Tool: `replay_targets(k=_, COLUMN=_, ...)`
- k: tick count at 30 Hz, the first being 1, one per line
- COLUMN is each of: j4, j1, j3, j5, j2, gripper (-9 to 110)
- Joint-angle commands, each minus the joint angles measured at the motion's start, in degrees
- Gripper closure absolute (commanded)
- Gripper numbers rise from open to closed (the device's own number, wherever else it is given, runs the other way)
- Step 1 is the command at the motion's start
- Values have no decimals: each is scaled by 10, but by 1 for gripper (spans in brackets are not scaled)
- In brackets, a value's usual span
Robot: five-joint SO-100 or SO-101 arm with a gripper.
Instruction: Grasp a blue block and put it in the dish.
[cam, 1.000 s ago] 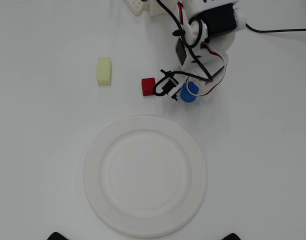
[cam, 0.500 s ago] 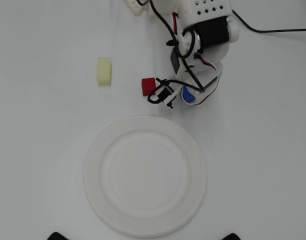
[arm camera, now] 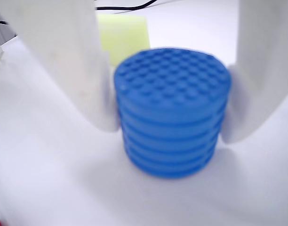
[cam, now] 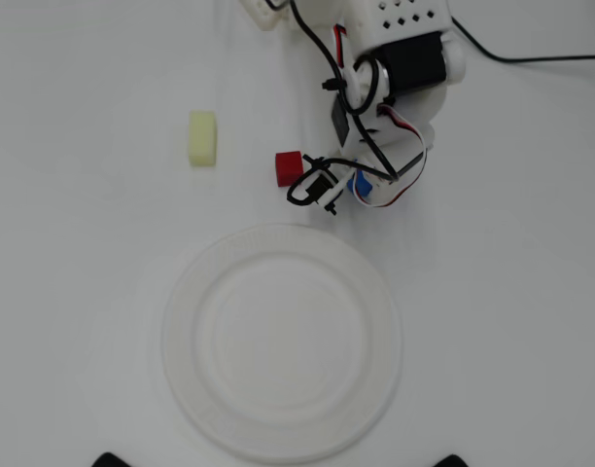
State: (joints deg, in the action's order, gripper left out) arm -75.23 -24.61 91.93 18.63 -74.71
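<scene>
The blue block (arm camera: pixel 172 113) is a ribbed short cylinder that stands on the white table between my two white fingers (arm camera: pixel 64 61), which touch its left and right sides. My gripper (arm camera: pixel 170 134) is shut on it. In the overhead view only a bit of the blue block (cam: pixel 359 185) shows under the arm, where the gripper (cam: pixel 361 191) is mostly hidden by the wrist and cables. The dish (cam: pixel 181 331), a large round white plate, lies below the gripper in that view, a short way off and empty.
A red cube (cam: pixel 289 167) sits just left of the gripper in the overhead view. A pale yellow foam block (cam: pixel 202 138) lies further left. The wrist view shows a yellow foam block (arm camera: pixel 123 35) behind the blue block. Black cables (cam: pixel 531 58) run at the top.
</scene>
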Motion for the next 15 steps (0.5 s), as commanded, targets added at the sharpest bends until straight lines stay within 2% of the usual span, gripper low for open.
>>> replay_targets(k=1, j4=-4, j1=-4, j3=-19, j5=-3, j2=-16, gripper=101)
replay_targets(k=15, j4=-60, j1=88, j3=-17, j5=62, j2=-240, gripper=101)
